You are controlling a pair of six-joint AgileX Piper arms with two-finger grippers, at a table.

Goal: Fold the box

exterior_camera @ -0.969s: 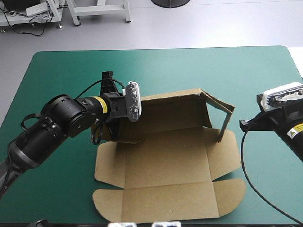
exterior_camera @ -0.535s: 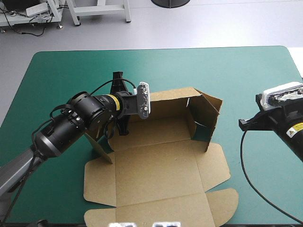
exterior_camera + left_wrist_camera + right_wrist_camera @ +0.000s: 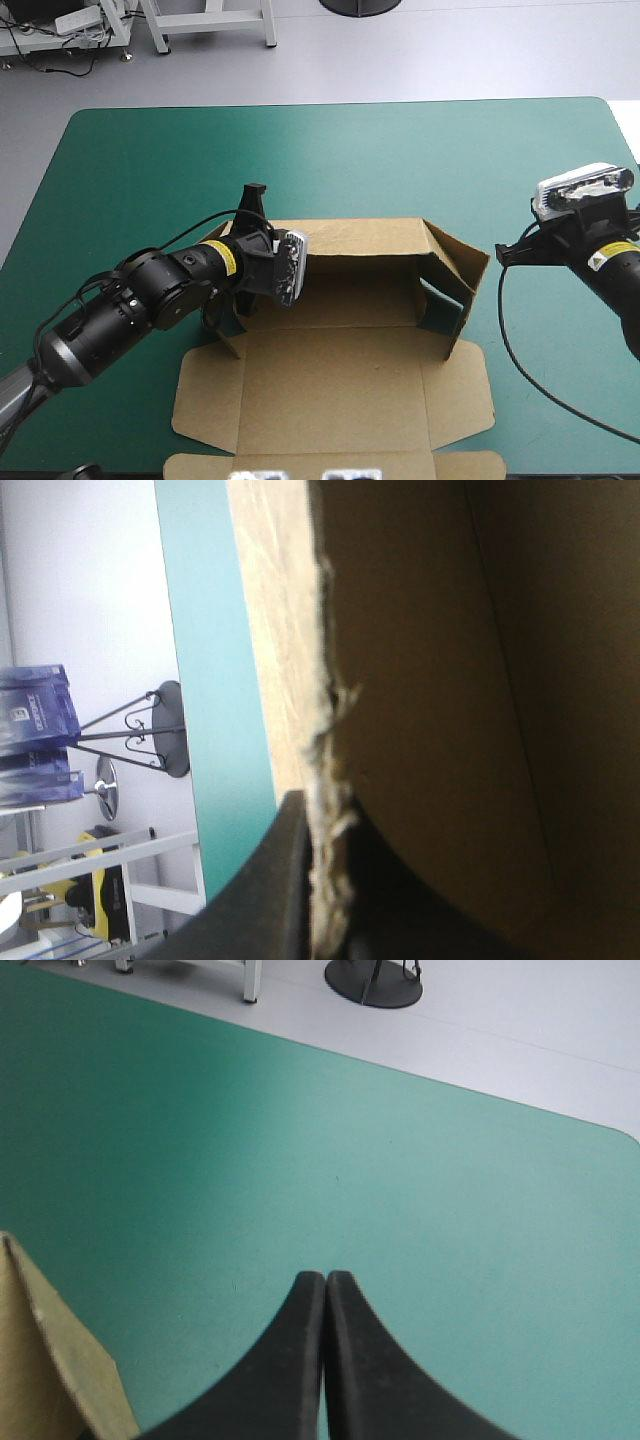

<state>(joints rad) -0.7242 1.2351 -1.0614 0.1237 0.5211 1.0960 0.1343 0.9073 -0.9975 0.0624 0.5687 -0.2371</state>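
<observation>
Box (image 3: 330, 390): brown board, on the teal-green cover (image 3: 150, 150), middle of the table toward its near edge. Part-formed tray. The back wall (image 3: 360, 240) is raised, and the right side wall (image 3: 455, 270) is raised and leans outward. The base panel (image 3: 330, 330) lies flat, as do the near side flaps (image 3: 205, 400) and the front panel at the near edge.

Contents: nothing lies in the tray, and the base shows bare board.

Left gripper (image 3: 325, 825): clamped on the left end of the back wall. In the left wrist view the ragged cut edge of the board runs up between the two black fingers, which are all but closed on the sheet.

Right gripper (image 3: 326, 1280): fingers meet in a pointed arch and hold nothing. It is over bare cover, close to the box's right side; one board corner shows beside it.

Handling, judged:
- The board looks light and stiff.
- It should bend cleanly only along its scored creases, and raised walls are likely to spring back unless tucked.
- The surface offers fair grip.
- The cut edge is frayed, so a hard pinch near it may crush or tear.
- The best hold is a wall's upper edge close to a corner crease.
- The right end of the box appears to be the next piece to handle.
</observation>
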